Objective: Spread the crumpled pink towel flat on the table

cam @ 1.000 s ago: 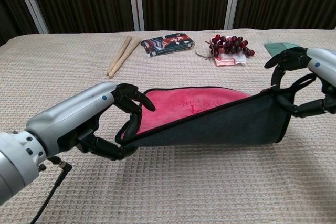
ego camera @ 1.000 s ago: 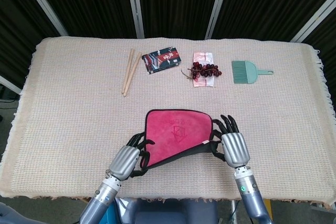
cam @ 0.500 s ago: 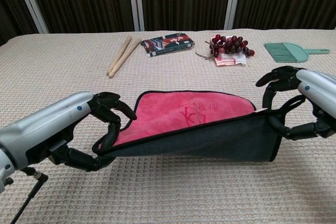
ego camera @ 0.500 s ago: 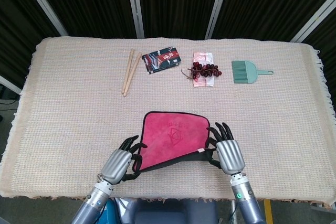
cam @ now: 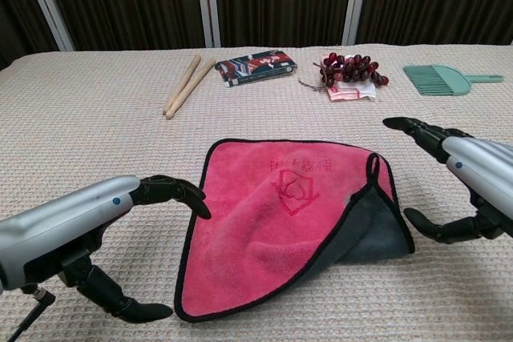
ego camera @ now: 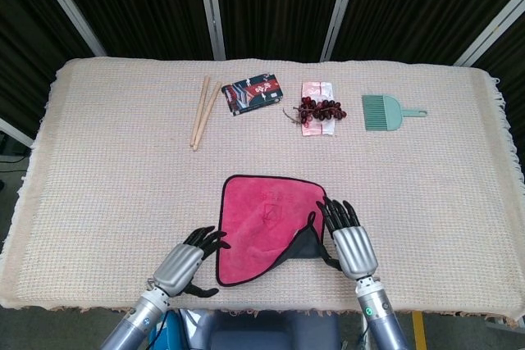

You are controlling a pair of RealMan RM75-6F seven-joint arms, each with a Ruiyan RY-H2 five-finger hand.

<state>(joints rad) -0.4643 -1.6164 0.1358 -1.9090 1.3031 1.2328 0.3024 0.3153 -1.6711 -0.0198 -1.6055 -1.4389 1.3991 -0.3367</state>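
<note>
I've just let go: half a second ago both my hands held the towel [ego camera: 267, 223] taut off the table; now it lies on the cloth at 6 o'clock. My left hand [ego camera: 187, 261] and right hand [ego camera: 348, 239] hang open and empty beside it. Mostly spread, I judge, but the corner at 4 o'clock is folded over. The chest view shows that dark underside flap [cam: 373, 226] lifted; the head view flattens it.
</note>
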